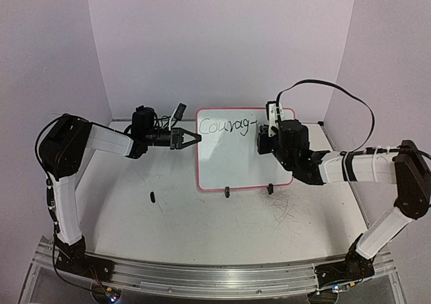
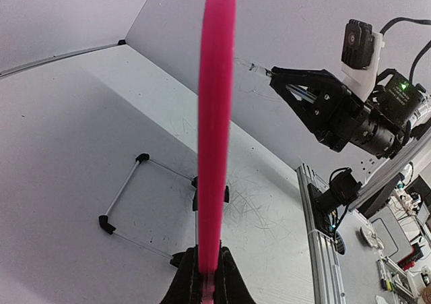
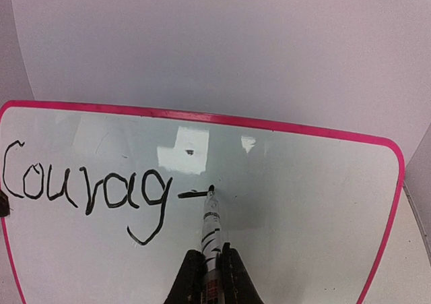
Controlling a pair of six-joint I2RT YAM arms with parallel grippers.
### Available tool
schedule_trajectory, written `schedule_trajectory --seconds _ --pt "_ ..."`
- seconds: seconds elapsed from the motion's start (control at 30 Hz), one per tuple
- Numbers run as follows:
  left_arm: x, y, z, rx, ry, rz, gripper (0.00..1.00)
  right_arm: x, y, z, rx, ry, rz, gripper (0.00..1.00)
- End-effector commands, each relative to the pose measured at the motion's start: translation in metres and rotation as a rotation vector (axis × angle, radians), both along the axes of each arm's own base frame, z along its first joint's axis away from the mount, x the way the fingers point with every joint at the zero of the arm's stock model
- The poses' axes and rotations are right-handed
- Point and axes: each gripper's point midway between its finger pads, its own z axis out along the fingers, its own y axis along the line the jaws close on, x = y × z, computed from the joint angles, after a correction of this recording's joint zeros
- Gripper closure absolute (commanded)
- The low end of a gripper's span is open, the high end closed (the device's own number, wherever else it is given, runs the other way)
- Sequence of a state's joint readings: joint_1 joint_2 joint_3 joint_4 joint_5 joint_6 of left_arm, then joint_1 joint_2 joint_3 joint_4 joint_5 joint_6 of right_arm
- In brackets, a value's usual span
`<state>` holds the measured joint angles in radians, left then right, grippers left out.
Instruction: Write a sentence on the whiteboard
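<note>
The whiteboard (image 1: 232, 161) stands upright on two black clip feet at mid table, with "Courag" and a short dash in black on it. My left gripper (image 1: 190, 139) is shut on the board's left edge; in the left wrist view the pink frame (image 2: 215, 129) runs up edge-on from between the jaws of my left gripper (image 2: 207, 277). My right gripper (image 3: 213, 267) is shut on a marker (image 3: 211, 226) whose black tip touches the whiteboard (image 3: 303, 203) at the right end of the dash. In the top view my right gripper (image 1: 264, 139) is at the board's upper right.
A thin wire stand (image 2: 128, 199) with black feet lies behind the board. A small black item (image 1: 152, 197) lies on the tabletop at front left. Grey scribble marks (image 1: 289, 209) stain the table at front right. Walls close in behind and at both sides.
</note>
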<state>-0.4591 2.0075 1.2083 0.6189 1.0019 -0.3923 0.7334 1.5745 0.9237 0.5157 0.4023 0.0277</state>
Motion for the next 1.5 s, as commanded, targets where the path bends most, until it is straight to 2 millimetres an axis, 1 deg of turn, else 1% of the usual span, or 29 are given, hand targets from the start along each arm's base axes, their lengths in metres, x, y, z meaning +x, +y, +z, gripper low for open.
schedule_trajectory --seconds 0.0,0.33,0.63,1.17,1.37,1.47 --pt "-0.019 -0.007 0.036 -0.040 -0.070 -0.068 1.00 0.009 0.005 0.012 0.017 -0.042 0.001 1.00" --pt "-0.020 -0.007 0.037 -0.041 -0.074 -0.069 1.00 0.009 0.016 0.004 0.012 -0.019 0.057 1.00" --pt "-0.020 -0.007 0.037 -0.041 -0.075 -0.069 1.00 0.004 0.019 0.000 0.019 0.004 0.085 1.00" --pt "-0.019 -0.007 0.036 -0.041 -0.072 -0.068 1.00 -0.009 0.006 -0.019 0.012 0.054 0.075 1.00" --pt "-0.019 -0.007 0.035 -0.040 -0.069 -0.069 1.00 -0.010 -0.001 -0.019 0.004 0.053 0.044 1.00" --pt "-0.019 -0.007 0.036 -0.040 -0.071 -0.068 1.00 -0.010 -0.008 -0.015 0.000 0.043 0.011 1.00"
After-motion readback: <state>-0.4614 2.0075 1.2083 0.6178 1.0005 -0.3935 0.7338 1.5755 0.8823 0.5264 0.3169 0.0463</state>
